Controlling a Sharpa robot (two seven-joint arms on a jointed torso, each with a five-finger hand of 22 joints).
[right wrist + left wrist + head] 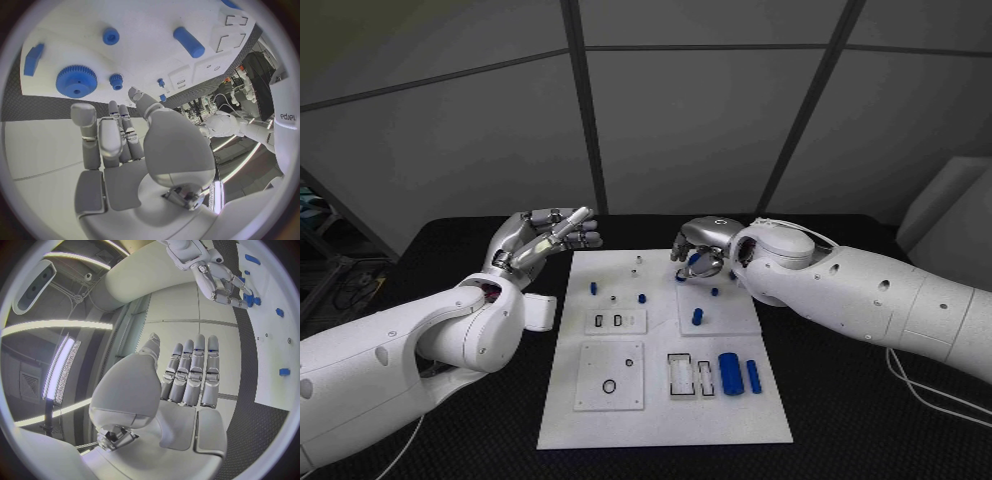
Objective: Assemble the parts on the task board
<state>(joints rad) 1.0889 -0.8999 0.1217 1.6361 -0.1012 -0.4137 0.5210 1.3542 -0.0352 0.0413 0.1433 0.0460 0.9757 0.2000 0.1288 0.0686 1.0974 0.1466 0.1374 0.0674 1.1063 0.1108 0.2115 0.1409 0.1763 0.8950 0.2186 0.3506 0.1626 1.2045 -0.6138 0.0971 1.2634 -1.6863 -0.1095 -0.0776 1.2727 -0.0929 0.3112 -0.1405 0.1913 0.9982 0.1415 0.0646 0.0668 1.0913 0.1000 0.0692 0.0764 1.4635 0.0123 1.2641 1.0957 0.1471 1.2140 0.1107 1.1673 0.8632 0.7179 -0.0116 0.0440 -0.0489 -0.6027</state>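
The left hand point(548, 236) hovers beside the task board point(661, 420), fingers straight, holding nothing; the right hand point(700, 252) hangs over its far edge, fingers apart, also holding nothing.

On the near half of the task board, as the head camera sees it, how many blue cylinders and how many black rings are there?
Blue cylinders: 2
Black rings: 2
Total: 4
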